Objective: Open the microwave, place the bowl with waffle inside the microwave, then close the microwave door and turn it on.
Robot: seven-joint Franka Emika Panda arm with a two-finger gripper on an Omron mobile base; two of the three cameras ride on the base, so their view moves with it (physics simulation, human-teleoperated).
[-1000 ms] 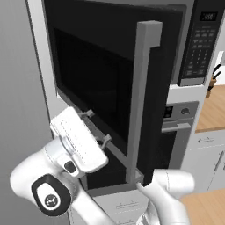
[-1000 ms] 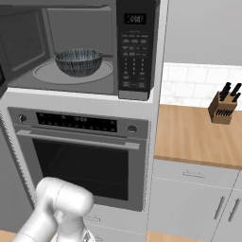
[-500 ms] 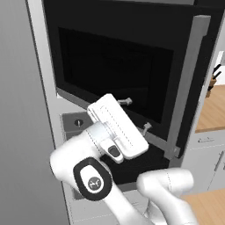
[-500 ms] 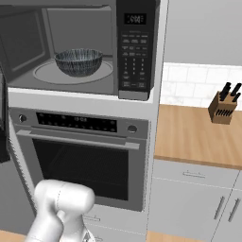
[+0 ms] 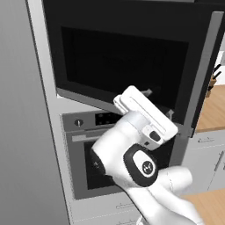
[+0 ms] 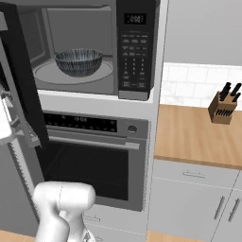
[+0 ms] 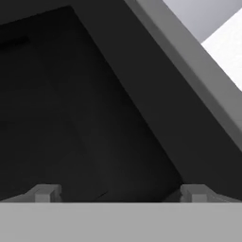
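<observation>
Swinging the microwave door (image 5: 127,57) further shut than a moment ago, gripper (image 5: 159,103) spread wide and empty, fingertips (image 7: 45,193) pressing its black glass; bowl (image 6: 78,61) already sitting inside the microwave (image 6: 94,47), beyond the fingers.

Bowl (image 6: 78,62) inside open microwave (image 6: 94,47)

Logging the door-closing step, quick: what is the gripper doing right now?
Gripper: open, holding nothing, facing the microwave door.

one microwave (image 6: 94,47), one bowl (image 6: 78,61), one oven (image 6: 90,160), one knife block (image 6: 226,106).
</observation>
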